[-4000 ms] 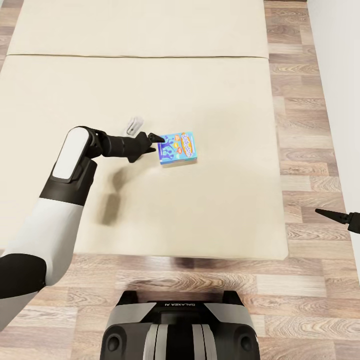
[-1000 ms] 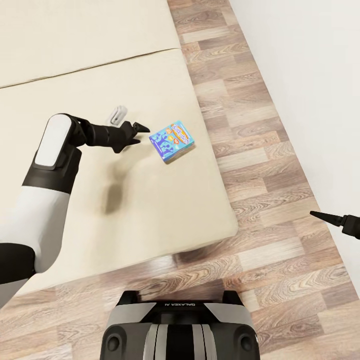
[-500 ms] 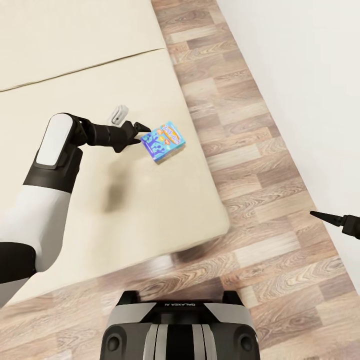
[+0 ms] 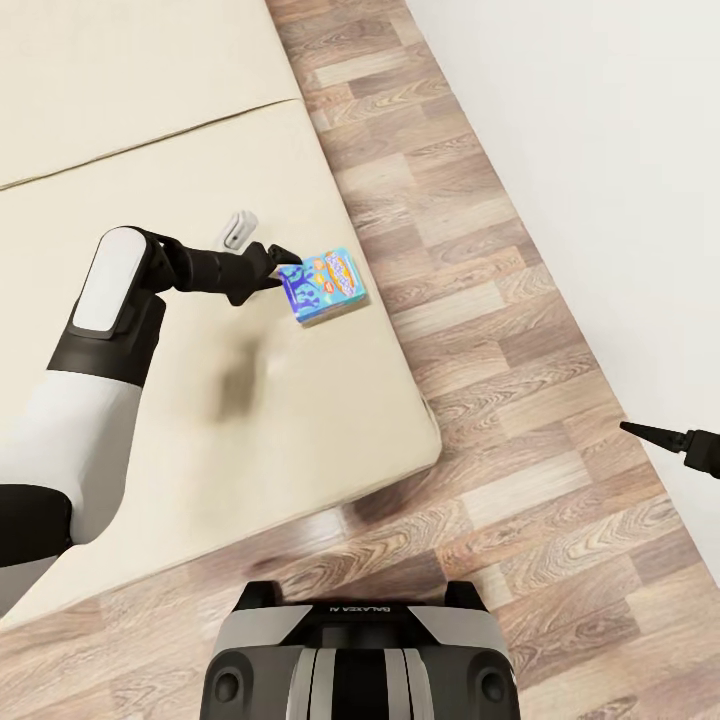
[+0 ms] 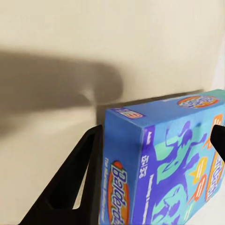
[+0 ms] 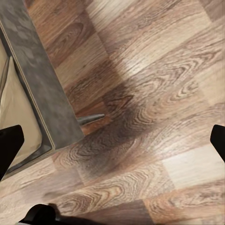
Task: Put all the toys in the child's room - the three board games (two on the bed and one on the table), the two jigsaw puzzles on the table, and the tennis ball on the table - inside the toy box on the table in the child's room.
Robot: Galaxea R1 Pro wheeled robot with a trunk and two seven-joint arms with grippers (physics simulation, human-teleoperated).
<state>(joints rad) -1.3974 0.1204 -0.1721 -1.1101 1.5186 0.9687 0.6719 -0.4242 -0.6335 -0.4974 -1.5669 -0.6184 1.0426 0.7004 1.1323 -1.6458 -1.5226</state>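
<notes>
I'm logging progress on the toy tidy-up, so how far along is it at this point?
Early. In hand: the left gripper has its jaws either side of the blue Balderdash board game, lifted over the bed. Nothing visible counts as finished, since the box is not yet stowed. The right gripper hangs open and empty over the wood floor. Left: carrying the box to the toy box.

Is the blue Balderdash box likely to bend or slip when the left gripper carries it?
The Balderdash box looks like stiff printed cardboard, so it probably keeps its shape. Its glossy faces might slip between the thin fingers of the left gripper. It is held near one end, so it may sag or swing.
</notes>
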